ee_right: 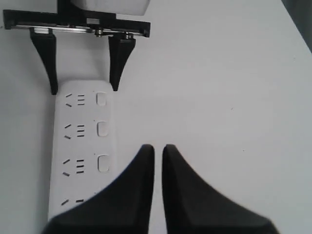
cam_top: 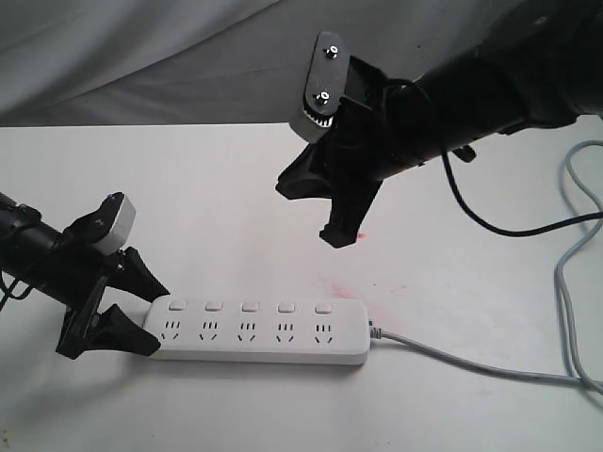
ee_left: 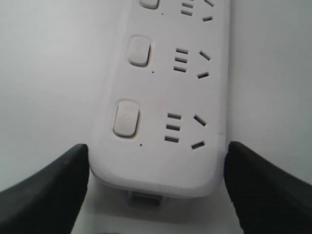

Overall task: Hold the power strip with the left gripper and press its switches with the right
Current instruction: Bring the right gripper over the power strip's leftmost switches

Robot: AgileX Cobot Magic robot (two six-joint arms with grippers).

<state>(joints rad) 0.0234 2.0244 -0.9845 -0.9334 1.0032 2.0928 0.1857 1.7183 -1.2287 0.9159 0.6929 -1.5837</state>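
The white power strip (cam_top: 259,334) lies flat near the table's front edge, its row of switches (cam_top: 249,307) on the far side. My left gripper (cam_top: 155,320) clasps the strip's left end, with one black finger (ee_left: 58,185) on each long side of the power strip (ee_left: 165,97). My right gripper (cam_top: 339,235) hangs in the air behind the strip's right part, pointing down, touching nothing. In the right wrist view the right gripper (ee_right: 158,148) shows only a thin slit between its fingers, over bare table beside the switches (ee_right: 103,128).
A grey cable (cam_top: 471,363) runs from the strip's right end to the right edge, where more grey cable (cam_top: 570,273) loops. A black cable (cam_top: 490,221) hangs from the right arm. A faint pink stain (cam_top: 344,287) marks the table. Grey cloth (cam_top: 141,56) forms the backdrop.
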